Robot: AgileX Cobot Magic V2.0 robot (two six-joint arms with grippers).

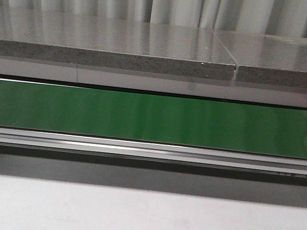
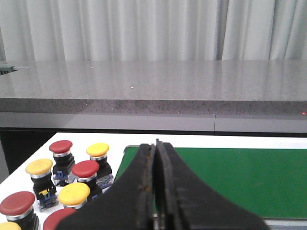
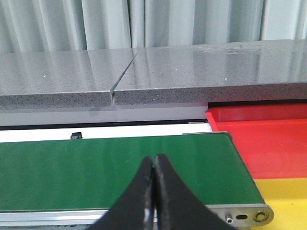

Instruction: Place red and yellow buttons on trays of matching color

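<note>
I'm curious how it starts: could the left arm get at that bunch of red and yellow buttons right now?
Probably yes. In the left wrist view the buttons stand in the open on the white table, just beside the left tool, with nothing over them or in between. The tool is closed, so it would need to open first.

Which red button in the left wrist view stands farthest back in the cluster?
The red button at the back of the group, beside the rearmost yellow button. The other red ones sit closer to the shut left gripper.
</note>
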